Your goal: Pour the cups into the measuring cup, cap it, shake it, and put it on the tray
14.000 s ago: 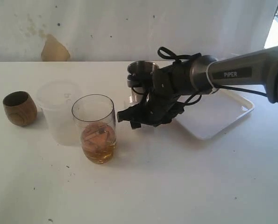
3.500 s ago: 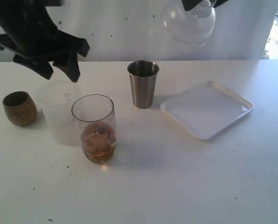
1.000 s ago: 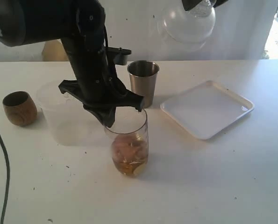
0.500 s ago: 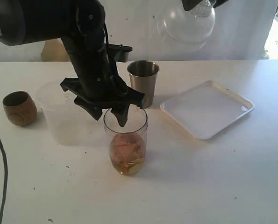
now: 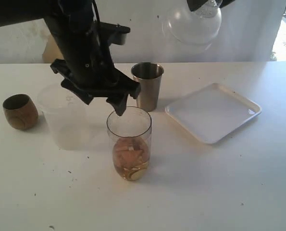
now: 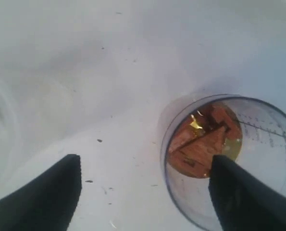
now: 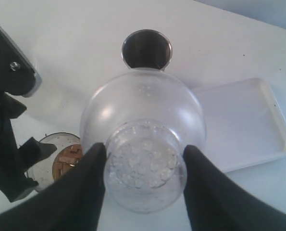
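Pouring looks at least partly done imo: the measuring cup stands mid-table, nearer the front edge than the steel tumbler. It's uncapped, with clear walls and amber liquid plus brown chunks in the lower part. Can't tell if the 3 cups are empty. Left gripper hovers over its rim, jaws spread, gripping nothing. Right gripper is clamped on a clear dome lid up high. Capping, shaking and the bare tray by the right edge are all left.
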Motion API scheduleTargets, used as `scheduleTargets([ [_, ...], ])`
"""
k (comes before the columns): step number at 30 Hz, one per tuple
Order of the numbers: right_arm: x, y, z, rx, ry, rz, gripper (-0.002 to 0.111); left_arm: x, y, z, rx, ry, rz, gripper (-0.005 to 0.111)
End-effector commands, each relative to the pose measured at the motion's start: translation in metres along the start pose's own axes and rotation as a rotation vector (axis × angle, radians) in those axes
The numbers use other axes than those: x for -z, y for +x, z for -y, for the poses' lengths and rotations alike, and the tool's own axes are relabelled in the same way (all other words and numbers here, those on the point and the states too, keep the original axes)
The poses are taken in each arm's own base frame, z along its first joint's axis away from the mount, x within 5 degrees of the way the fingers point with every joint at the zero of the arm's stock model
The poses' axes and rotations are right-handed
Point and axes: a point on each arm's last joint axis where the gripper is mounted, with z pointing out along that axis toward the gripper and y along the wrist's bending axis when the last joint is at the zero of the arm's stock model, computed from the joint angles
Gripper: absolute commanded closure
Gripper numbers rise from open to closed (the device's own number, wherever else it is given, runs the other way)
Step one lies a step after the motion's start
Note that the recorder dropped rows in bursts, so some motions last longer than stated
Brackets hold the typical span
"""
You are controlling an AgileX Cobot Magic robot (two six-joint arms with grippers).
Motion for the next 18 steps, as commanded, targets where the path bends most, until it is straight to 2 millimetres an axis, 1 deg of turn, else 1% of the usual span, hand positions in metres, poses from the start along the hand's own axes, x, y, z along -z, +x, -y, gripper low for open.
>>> scheduleTargets([
  [1,-0.001,0.0,-0.001,-0.001,-0.02,-0.001,0.108,0.026,0.005,-0.005,-0.015,-0.04,0.035,0.038],
  [2,-0.001,0.0,-0.001,-0.003,-0.025,-0.002,0.108,0.031,0.006,-0.006,-0.018,-0.048,0.049,0.041],
  [4,-0.001,0.0,-0.002,-0.005,-0.03,-0.002,0.108,0.042,0.008,-0.009,-0.007,-0.066,0.079,0.054],
  [7,0.001,0.001,-0.004,-0.015,-0.064,-0.003,0.108,0.068,0.014,-0.014,-0.002,-0.095,0.148,0.078],
  [9,0.004,0.001,-0.008,-0.022,-0.102,-0.001,0.108,0.087,0.019,-0.019,0.004,-0.118,0.202,0.094],
  [10,0.005,0.002,-0.01,-0.02,-0.129,-0.001,0.108,0.101,0.024,-0.023,0.022,-0.137,0.242,0.104],
  [12,0.007,0.002,-0.015,-0.031,-0.183,-0.006,0.108,0.122,0.03,-0.027,0.047,-0.154,0.317,0.107],
  [13,0.008,0.003,-0.018,-0.038,-0.212,-0.01,0.108,0.138,0.035,-0.03,0.066,-0.152,0.378,0.107],
  [14,0.007,0.005,-0.02,-0.047,-0.237,-0.02,0.108,0.149,0.039,-0.031,0.074,-0.146,0.42,0.107],
  [17,0.001,0.012,-0.027,-0.028,-0.244,-0.056,0.108,0.189,0.057,-0.035,0.105,-0.104,0.574,0.107],
  [18,-0.001,0.015,-0.029,-0.019,-0.244,-0.068,0.108,0.198,0.063,-0.036,0.115,-0.094,0.609,0.107],
])
